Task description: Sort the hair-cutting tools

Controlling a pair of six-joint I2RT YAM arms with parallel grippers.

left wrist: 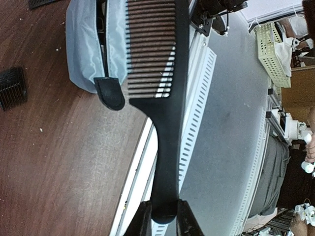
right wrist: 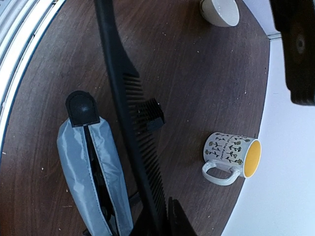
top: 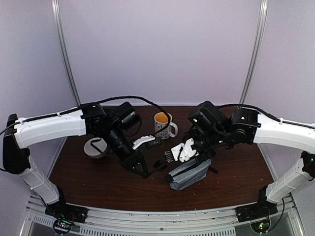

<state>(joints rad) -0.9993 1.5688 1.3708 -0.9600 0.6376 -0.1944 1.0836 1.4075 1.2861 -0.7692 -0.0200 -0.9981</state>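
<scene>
I am looking first at the comb [left wrist: 162, 123], a thin flat black one. It is hanging in the air just beside the grey pouch [right wrist: 74, 162], running along its length on the side that faces the mug [right wrist: 229, 155]. The left gripper [left wrist: 165, 219] is pinching the end of the comb's handle between nearly closed fingers, so this hold is clear to me. The right gripper [right wrist: 162, 223] is sitting at the toothed end. I am seeing both of its fingers, one on each side of the comb, but I cannot tell whether its jaws are closed on it. I am judging this as a passing of the comb from one arm to the other, or a guiding of it toward the pouch. The pouch is lying unzipped on the table [right wrist: 206, 73], and something dark is showing inside, but I cannot say what. The small black block [right wrist: 150, 114] is resting on the wood near the pouch, just past the comb. The white bowl [right wrist: 220, 11] is standing well apart from the pouch. I am not finding the scissors in any view, so I am taking the sorting as partly done at most.
</scene>
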